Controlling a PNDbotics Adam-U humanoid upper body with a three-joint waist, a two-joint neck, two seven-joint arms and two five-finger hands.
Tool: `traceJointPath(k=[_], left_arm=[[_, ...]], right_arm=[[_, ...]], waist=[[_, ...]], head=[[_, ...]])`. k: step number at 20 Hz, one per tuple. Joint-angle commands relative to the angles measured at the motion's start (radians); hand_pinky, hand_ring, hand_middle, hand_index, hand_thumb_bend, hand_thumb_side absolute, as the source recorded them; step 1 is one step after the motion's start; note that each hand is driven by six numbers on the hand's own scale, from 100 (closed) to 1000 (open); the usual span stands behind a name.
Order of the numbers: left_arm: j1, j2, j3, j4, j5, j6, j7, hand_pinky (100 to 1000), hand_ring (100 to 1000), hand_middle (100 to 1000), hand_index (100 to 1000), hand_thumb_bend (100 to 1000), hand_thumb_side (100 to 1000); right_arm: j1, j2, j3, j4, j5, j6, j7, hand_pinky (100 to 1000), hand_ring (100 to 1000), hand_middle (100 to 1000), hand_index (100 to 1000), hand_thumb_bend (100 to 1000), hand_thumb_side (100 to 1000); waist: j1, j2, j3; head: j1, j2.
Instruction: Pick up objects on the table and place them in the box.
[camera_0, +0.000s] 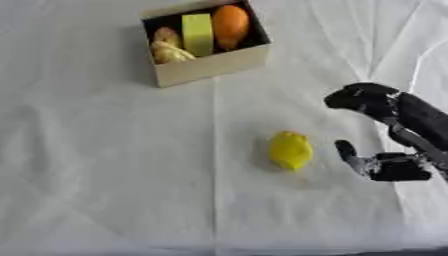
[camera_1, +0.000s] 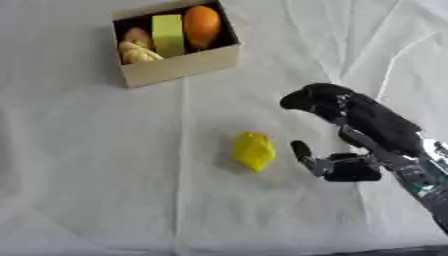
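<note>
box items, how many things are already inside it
4 show in the box: an orange fruit at its right, a yellow-green block in the middle, and two tan pieces at its left. More may lie hidden underneath.

We see creased white cloth (camera_0: 105, 165) covering the surface, a matt cardboard-looking box (camera_0: 210, 64), a smooth yellow object (camera_0: 290, 150), and our right hand (camera_1: 346, 167) in matt black.

Both head eyes looked steeply down, seemingly from moderate height, sharing the box (camera_0: 206, 42) upper-centre and white table (camera_0: 105, 175).
</note>
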Motion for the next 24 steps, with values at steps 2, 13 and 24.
traceJointPath(k=[2,13,24], left_arm=[[-0.013,0.012,0.005,-0.019,0.01,0.006,-0.013,796,769,624,876,100,614],[-0.023,0.006,0.0,-0.019,0.023,0.02,-0.027,794,764,617,872,100,613],[-0.018,-0.009,-0.001,-0.019,0.03,0.029,-0.038,794,760,610,867,100,604]], right_arm=[[-0.042,-0.059,0.008,-0.017,-0.061,0.007,0.104,902,852,812,905,100,192],[-0.076,-0.066,0.05,-0.017,-0.131,-0.009,0.327,934,852,812,915,305,100],[-0.111,-0.022,0.086,-0.017,-0.065,0.087,0.347,923,856,815,933,298,100]], waist=[[-0.016,-0.032,0.004],[-0.027,-0.036,0.015],[-0.03,-0.033,0.026]], head=[[-0.012,0.004],[-0.017,0.004],[-0.029,0.004]])
